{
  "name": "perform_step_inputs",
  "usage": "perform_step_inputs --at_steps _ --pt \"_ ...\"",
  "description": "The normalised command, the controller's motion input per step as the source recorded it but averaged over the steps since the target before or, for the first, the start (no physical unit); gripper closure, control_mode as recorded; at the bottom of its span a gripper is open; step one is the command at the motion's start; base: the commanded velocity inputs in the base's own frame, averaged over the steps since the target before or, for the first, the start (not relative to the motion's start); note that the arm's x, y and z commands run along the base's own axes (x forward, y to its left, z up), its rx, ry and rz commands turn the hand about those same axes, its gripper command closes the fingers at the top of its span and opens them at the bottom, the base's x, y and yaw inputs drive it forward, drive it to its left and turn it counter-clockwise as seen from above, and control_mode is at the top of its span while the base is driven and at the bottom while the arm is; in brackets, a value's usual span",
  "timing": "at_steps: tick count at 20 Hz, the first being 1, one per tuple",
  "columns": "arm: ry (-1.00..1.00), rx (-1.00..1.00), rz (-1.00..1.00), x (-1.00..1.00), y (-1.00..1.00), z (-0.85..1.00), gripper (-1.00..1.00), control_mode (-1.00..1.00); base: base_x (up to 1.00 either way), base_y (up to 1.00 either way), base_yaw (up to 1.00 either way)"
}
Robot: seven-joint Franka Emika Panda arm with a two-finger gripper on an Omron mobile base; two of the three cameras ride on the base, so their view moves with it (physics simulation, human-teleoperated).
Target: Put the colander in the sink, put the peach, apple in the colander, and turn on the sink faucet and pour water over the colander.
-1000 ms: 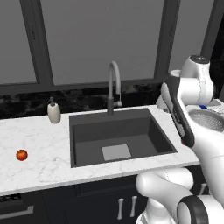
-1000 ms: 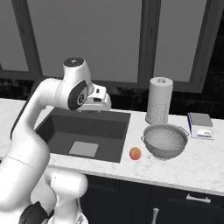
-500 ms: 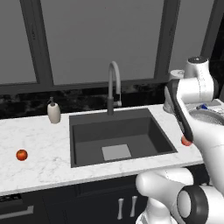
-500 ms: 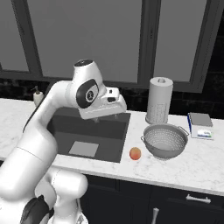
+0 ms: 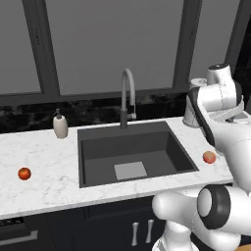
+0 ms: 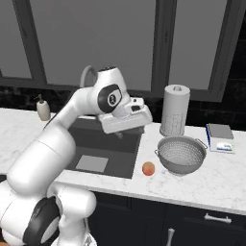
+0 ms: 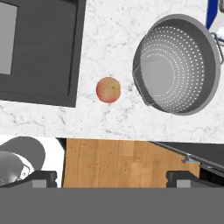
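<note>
Arm swung right, tool (image 7: 112,183) above peach (image 7: 108,89), colander (image 7: 177,64) beside

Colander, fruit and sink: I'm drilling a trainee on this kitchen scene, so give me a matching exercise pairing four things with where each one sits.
Things:
1. colander
2. peach
3. apple
4. soap dispenser

Places:
A. on the counter far to the left of the sink
B. at the back of the counter, left of the sink faucet
C. on the counter in front of the paper towel roll
D. on the counter between the sink and the colander

Pairs: 1-C, 2-D, 3-A, 4-B
</note>
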Motion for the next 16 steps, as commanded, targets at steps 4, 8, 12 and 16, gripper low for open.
perform_step_inputs --at_steps 4,8,12,16 --pt "-0.08 0.00 0.00 0.00 -0.25 -0.43 -1.00 -1.00 0.00 0.00 0.00" --pt "-0.15 0.00 0.00 0.04 -0.21 -0.37 -1.00 -1.00 0.00 0.00 0.00" --pt "-0.06 0.00 0.00 0.25 -0.19 -0.38 -1.00 -1.00 0.00 0.00 0.00" --pt "0.06 0.02 0.00 0.42 -0.27 -0.22 -1.00 -1.00 0.00 0.00 0.00"
